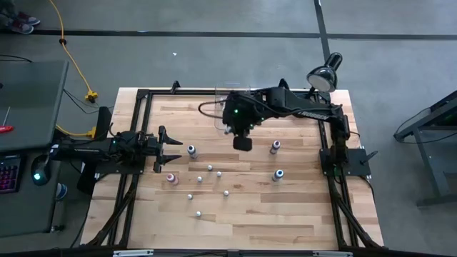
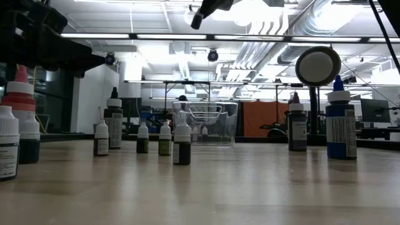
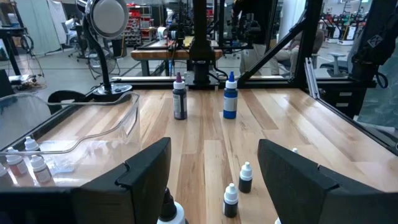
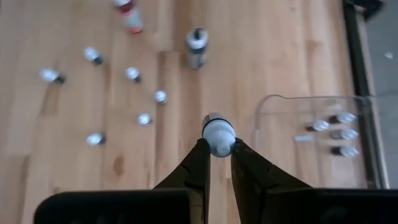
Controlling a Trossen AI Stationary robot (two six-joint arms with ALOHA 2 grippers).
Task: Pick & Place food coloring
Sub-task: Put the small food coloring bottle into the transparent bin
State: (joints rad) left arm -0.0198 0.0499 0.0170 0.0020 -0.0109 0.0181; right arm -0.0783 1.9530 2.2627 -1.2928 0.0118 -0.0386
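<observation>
Bottle point(image 4: 217, 134) of food coloring pinched by right gripper point(image 4: 217, 149), cap end poking out past fingertips, lifted above table. Clear bin point(image 4: 367, 134) just beside it, four bottles already inside. Left gripper point(image 1: 169, 150) spread, waiting well apart.

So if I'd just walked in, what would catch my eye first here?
Probably the right gripper, raised above mid-table and pinching one small white-capped bottle between its fingers. Below it, loose little bottles stand scattered over the wooden table, and a clear bin near the far edge already holds a few. The left gripper waits at the left side, open.
</observation>
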